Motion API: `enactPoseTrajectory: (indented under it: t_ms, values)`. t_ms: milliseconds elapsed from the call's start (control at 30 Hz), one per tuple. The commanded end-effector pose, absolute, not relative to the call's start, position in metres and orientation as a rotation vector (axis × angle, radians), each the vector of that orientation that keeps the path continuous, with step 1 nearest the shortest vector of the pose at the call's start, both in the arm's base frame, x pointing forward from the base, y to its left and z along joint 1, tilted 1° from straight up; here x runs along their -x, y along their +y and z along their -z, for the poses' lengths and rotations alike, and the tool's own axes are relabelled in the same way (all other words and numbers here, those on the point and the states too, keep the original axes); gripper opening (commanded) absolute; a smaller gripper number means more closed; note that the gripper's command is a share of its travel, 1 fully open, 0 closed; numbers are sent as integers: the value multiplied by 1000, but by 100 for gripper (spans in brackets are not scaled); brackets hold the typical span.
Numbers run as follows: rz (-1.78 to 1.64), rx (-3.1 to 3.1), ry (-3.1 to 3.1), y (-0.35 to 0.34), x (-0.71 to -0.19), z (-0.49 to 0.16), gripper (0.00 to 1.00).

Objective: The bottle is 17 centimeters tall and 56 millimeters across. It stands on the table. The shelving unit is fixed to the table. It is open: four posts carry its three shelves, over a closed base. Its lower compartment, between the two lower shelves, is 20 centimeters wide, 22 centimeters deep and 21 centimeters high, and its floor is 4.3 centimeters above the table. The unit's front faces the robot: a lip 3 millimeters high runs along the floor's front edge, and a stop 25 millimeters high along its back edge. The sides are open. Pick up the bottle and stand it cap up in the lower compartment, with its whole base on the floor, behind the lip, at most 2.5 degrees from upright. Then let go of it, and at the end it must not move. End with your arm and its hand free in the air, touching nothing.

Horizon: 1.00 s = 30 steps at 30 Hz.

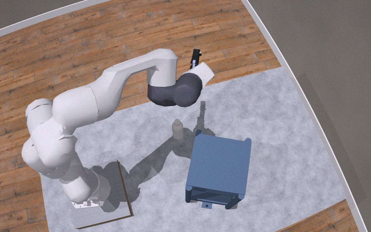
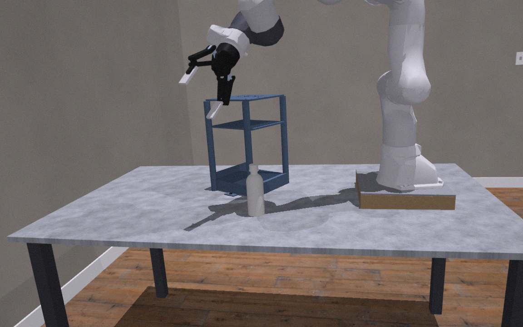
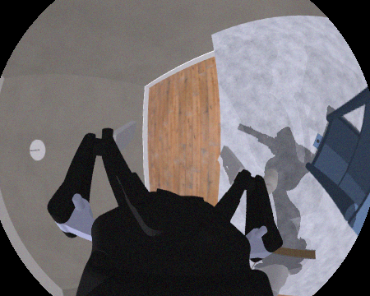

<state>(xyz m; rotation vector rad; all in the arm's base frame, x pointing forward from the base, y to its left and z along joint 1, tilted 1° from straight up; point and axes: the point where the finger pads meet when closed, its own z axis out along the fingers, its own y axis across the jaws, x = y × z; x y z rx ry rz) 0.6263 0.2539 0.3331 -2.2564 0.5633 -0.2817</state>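
Gripper [image 2: 200, 96] upper centre of exterior view, jaws fully open, holding nothing. Bottle [image 2: 254, 195] upright mid-frame, just before shelf [image 2: 210, 134].

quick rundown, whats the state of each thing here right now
bottle: upright on the table, cap up, beside the shelving unit, not held
gripper: open wide, holds nothing, raised near the unit's top shelf
shelving unit: upright, nothing seen on its shelves
lower compartment: no bottle in it yet
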Motion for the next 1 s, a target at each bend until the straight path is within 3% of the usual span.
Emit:
enactPoseTrajectory:
  t_ms: [0, 967]
  values:
    - [254, 2344, 373, 253, -611, -326, 100]
    - [161, 2642, -365, 210, -561, -294, 100]
